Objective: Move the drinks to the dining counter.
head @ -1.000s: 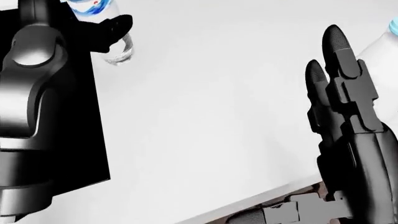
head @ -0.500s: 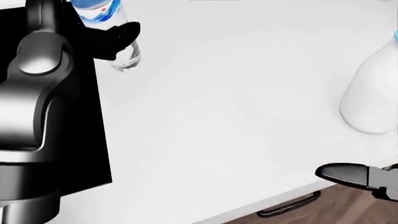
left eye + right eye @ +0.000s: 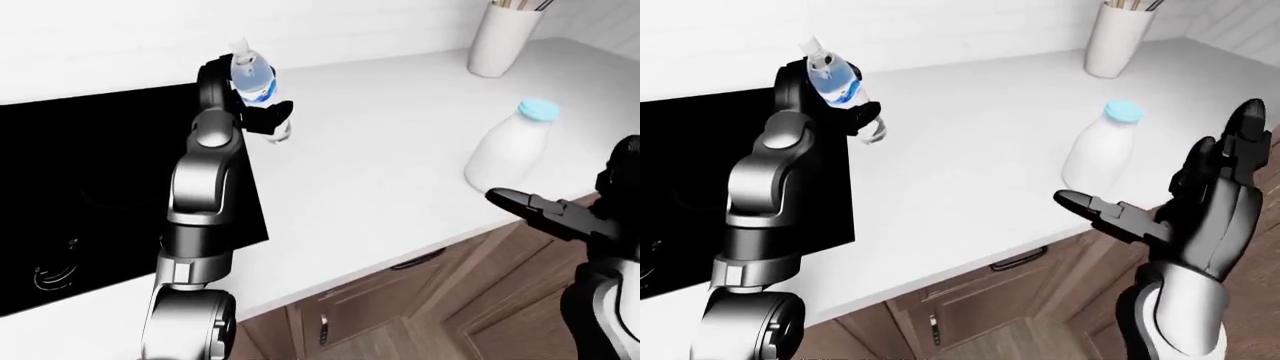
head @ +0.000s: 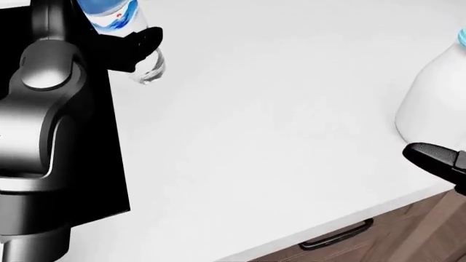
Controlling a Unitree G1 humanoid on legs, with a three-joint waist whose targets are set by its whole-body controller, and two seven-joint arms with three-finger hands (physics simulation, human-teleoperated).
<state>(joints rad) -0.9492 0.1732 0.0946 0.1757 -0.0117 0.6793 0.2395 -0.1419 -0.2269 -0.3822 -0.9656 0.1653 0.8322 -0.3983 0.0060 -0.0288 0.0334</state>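
Observation:
A clear water bottle [image 3: 252, 79] with a blue label is tilted in my left hand [image 3: 262, 118], whose fingers close round its lower part just above the white counter [image 3: 970, 172], at the black cooktop's right edge. It also shows in the head view [image 4: 116, 13]. A white milk bottle [image 3: 1097, 150] with a light-blue cap stands upright near the counter's right edge. My right hand [image 3: 1170, 180] is open and empty, held past the counter edge to the lower right of the milk bottle, its thumb [image 4: 430, 155] pointing left just below it, not touching.
A black cooktop [image 3: 90, 195] fills the counter's left part. A white utensil holder [image 3: 503, 37] stands at the top right by the wall. Brown cabinets with dark handles [image 3: 415, 262] lie below the counter edge.
My right hand, raised over the counter in front of the milk bottle a second ago, has dropped to the right edge, uncovering the bottle. The left hand with the water bottle has barely moved.

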